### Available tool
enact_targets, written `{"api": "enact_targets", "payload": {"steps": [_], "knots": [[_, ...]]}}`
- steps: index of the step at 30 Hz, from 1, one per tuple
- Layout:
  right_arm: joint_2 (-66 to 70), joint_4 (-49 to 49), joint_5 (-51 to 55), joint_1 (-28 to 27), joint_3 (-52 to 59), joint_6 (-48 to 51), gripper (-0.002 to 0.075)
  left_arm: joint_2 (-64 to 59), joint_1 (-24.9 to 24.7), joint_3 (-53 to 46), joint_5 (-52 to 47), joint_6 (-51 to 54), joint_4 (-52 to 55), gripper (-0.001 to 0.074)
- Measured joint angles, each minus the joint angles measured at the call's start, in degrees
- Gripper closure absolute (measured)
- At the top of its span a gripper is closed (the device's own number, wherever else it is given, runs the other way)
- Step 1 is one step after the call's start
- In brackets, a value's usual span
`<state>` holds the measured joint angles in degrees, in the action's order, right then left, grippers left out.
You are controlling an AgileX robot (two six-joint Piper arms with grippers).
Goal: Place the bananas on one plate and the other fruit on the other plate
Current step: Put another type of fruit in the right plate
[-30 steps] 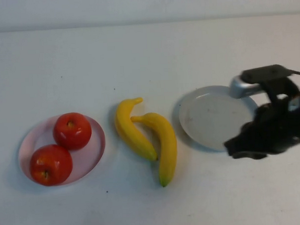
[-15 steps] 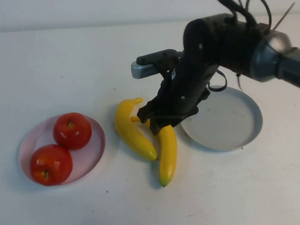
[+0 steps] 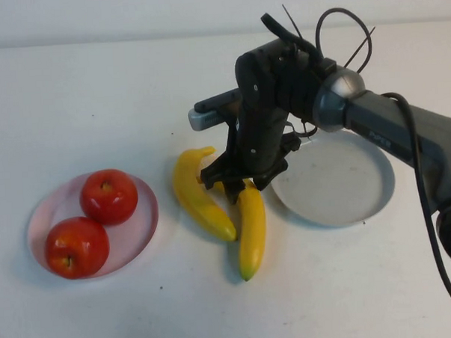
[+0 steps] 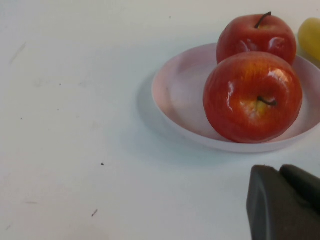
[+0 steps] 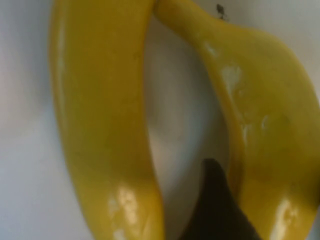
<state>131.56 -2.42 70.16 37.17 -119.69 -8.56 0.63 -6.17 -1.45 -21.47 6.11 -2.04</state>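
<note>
Two yellow bananas lie side by side mid-table, one (image 3: 195, 196) nearer the pink plate, one (image 3: 250, 228) nearer the grey-blue plate (image 3: 338, 179), which holds nothing. My right gripper (image 3: 237, 187) is down on the far end of the second banana. In the right wrist view one dark finger (image 5: 215, 200) sits in the gap between the bananas (image 5: 100, 125) (image 5: 270, 135); the jaws look open around the second one. Two red apples (image 3: 108, 196) (image 3: 76, 246) sit on the pink plate (image 3: 142, 225). My left gripper (image 4: 280, 170) is shut, parked near the pink plate (image 4: 175, 95).
The right arm reaches from the right edge across the grey-blue plate's far side. Bare white table lies in front of the bananas and behind both plates. A banana tip (image 4: 311, 37) shows beyond the apples (image 4: 252, 97) in the left wrist view.
The right arm swung in from the right, crossed over the grey-blue plate and lowered its gripper onto the far end of the banana nearer that plate. The fruit and plates have not moved.
</note>
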Motion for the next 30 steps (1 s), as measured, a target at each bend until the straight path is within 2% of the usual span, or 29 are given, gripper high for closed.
{"api": "enact_targets", "payload": {"steps": [9, 13, 20, 24, 30], "knots": [[2.76, 0.36, 0.04, 0.00, -0.12, -0.04, 0.0344, 0.00, 0.00, 0.00, 0.00, 0.00, 0.00, 0.0732], [2.98, 0.36, 0.04, 0.00, -0.12, -0.04, 0.0421, 0.00, 0.00, 0.00, 0.00, 0.00, 0.00, 0.0732], [3.10, 0.65, 0.27, 0.02, -4.16, -1.13, 0.0421, 0.00, 0.00, 0.00, 0.00, 0.00, 0.00, 0.0731], [0.38, 4.03, 0.38, 0.02, -5.51, -1.61, 0.0421, 0.00, 0.00, 0.00, 0.00, 0.00, 0.00, 0.0732], [-4.47, 9.46, 0.47, -4.02, -5.01, -1.65, 0.0421, 0.00, 0.00, 0.00, 0.00, 0.00, 0.00, 0.0732]]}}
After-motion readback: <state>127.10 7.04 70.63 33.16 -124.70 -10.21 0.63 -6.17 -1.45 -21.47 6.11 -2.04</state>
